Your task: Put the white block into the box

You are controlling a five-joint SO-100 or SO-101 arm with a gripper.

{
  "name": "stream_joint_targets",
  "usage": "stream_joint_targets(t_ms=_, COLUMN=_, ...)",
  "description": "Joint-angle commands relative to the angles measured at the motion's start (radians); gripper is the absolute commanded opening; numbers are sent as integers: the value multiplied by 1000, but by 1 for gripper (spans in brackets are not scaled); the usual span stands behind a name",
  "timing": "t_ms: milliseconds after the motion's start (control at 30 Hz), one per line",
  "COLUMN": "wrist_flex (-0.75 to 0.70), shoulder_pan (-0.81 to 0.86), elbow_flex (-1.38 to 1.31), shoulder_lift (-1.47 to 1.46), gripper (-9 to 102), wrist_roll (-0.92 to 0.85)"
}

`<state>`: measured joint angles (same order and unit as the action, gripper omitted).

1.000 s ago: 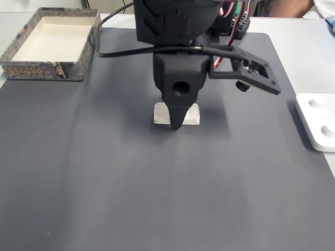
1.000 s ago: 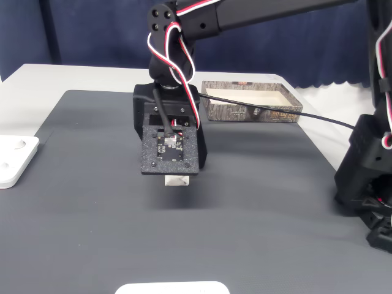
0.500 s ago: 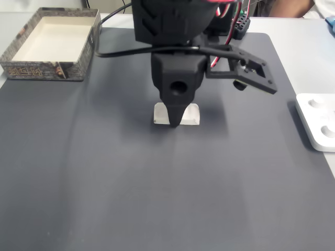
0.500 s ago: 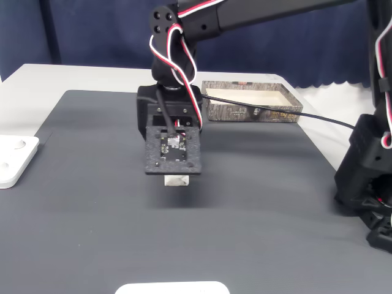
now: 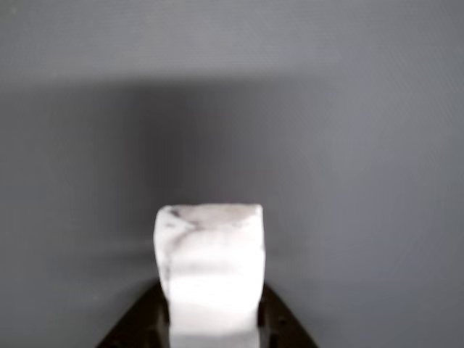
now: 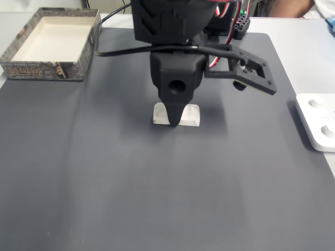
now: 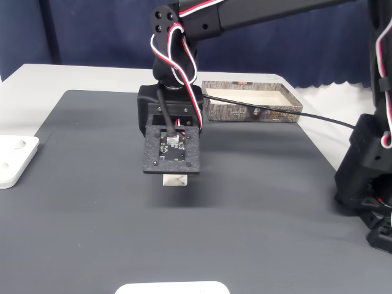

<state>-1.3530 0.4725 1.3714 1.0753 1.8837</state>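
Centrally on dark grey mat (image 6: 104, 183) (pale table (image 7: 73, 76) beneath), gripper (image 6: 175, 119) apparently clamps white block (image 6: 191, 115).

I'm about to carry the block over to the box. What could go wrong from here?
1. In the other view the gripper holds just the middle of the white block; it might pivot or slip out.
2. The box has raised walls; a low carry could clip its rim.

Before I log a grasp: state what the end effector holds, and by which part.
The end effector appears shut on the white block, gripping its middle by the two sides; both ends stick out.
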Motion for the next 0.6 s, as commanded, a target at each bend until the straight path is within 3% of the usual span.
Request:
stream_joint_targets(t_ms=0, wrist_flex=14, shoulder_pan=11, elbow_flex=0, shoulder_lift=52, gripper=0, wrist_roll=-18)
stream_joint_targets(t_ms=567, wrist_flex=6, shoulder_pan=18, elbow_flex=20, shoulder_lift=199, gripper=-1, wrist_roll=-80)
